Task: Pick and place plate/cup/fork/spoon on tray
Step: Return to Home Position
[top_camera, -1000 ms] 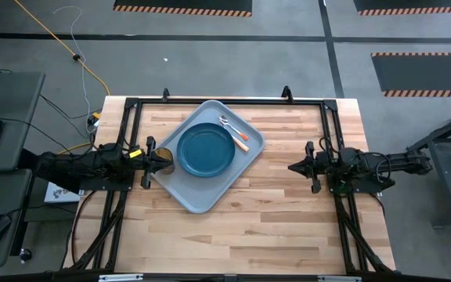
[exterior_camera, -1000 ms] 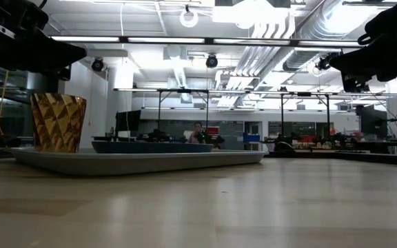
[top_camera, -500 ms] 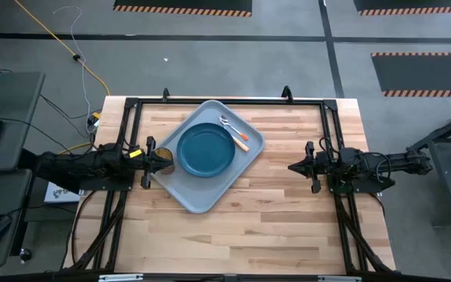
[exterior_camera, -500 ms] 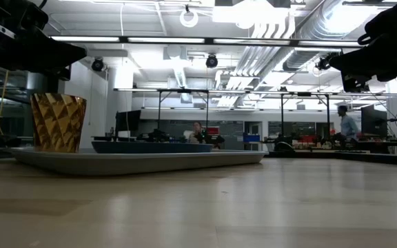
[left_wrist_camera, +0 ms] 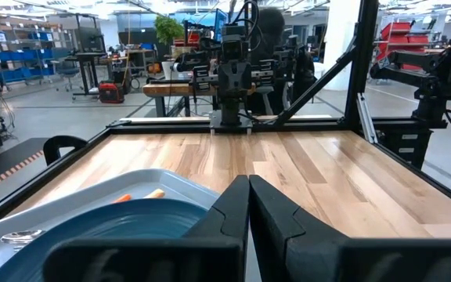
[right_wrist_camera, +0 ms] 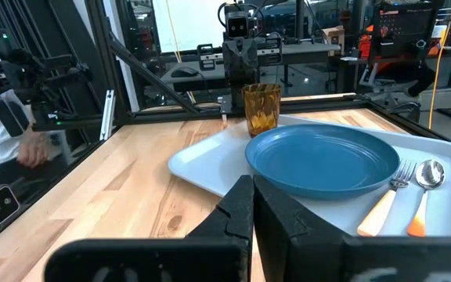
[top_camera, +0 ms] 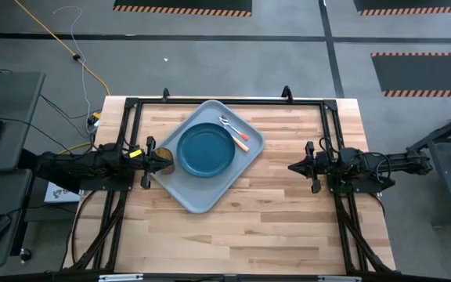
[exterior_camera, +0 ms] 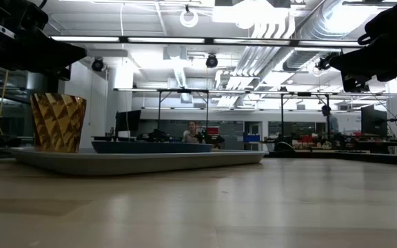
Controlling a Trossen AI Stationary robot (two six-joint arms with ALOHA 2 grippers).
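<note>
Left gripper (left_wrist_camera: 249, 182) has its fingers pressed together with nothing between them. It hovers over the tray (top_camera: 202, 197) edge on the left arm's side, near the cup (right_wrist_camera: 261, 108), touching nothing. Right gripper (right_wrist_camera: 253, 182) is also fully closed and empty, above bare table (top_camera: 288, 223), well apart from the tray. The plate (top_camera: 206, 149) sits in the middle of the tray. The cup stands upright on the tray just beside the plate. The fork (right_wrist_camera: 386, 202) and spoon (right_wrist_camera: 425, 192) lie side by side on the tray at the plate's other side, orange handles toward the right arm.
</note>
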